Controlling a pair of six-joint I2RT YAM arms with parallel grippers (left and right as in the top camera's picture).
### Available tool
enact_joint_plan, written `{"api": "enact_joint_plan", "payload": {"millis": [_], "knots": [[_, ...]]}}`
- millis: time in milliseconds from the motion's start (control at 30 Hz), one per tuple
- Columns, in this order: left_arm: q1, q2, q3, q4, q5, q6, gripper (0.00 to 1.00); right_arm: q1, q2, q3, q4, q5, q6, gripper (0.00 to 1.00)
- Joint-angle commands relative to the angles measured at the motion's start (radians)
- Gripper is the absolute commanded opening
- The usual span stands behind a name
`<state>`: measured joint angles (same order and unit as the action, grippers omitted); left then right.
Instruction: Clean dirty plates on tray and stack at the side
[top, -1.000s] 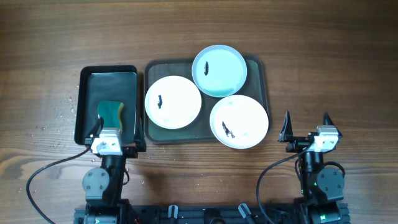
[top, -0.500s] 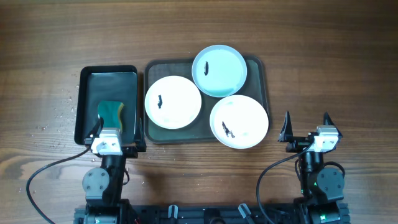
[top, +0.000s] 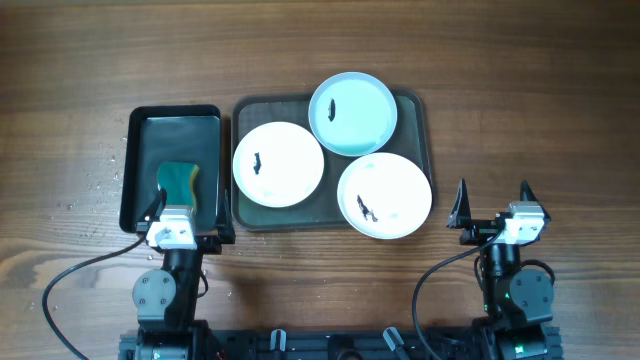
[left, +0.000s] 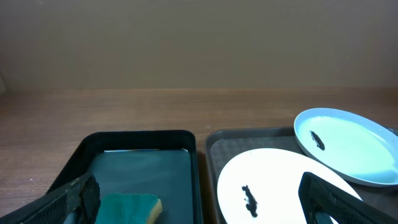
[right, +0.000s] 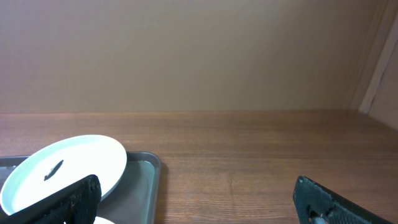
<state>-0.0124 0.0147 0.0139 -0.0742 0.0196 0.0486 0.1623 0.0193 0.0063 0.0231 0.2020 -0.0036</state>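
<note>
You are only beginning, I judge: the left gripper (left: 196, 186) and right gripper (top: 493, 195) are standing spread and empty, the dirty plates (top: 278, 165) are lying on the tray (top: 411, 118) ahead between them, and the next move is calling for the sponge (top: 178, 178) just before the left one.

From my remote seat this reads as a robotics lab station, not a home: a wood-grain bench (top: 320, 50) set against a bare beige wall (left: 199, 43), the left arm (top: 160, 295) and right arm (top: 520, 290) mounted on a black frame at its near edge, a black cable (top: 46, 300) trailing over the wood, and plates (top: 278, 165) staged neatly on a tray (top: 415, 115)
</note>
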Motion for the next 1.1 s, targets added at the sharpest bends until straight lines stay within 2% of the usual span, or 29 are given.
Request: {"api": "enact_joint_plan", "payload": {"millis": [0, 667, 767, 867, 933, 967, 1067], "knots": [[0.009, 0.001, -0.008, 0.002, -0.010, 0.019, 1.00, 0.005, -0.001, -0.001, 0.002, -0.018, 0.005, 1.00], [0.009, 0.002, -0.008, 0.002, -0.017, 0.037, 1.00, 0.005, -0.001, -0.001, 0.019, -0.025, 0.004, 1.00], [0.009, 0.002, -0.008, 0.005, 0.049, 0.037, 1.00, 0.005, -0.001, -0.001, 0.032, -0.026, 0.008, 0.99], [0.009, 0.002, -0.008, 0.018, 0.048, 0.038, 1.00, 0.005, -0.001, -0.001, 0.068, -0.067, 0.016, 1.00], [0.009, 0.001, -0.008, 0.093, 0.071, -0.009, 1.00, 0.005, -0.001, 0.001, 0.122, -0.188, 0.034, 1.00], [0.009, 0.002, 0.007, 0.120, 0.082, -0.080, 1.00, 0.005, -0.001, 0.013, 0.121, -0.227, 0.041, 1.00], [0.009, 0.002, 0.085, 0.074, 0.080, -0.194, 1.00, 0.005, 0.011, 0.096, 0.044, -0.232, 0.064, 1.00]]}}
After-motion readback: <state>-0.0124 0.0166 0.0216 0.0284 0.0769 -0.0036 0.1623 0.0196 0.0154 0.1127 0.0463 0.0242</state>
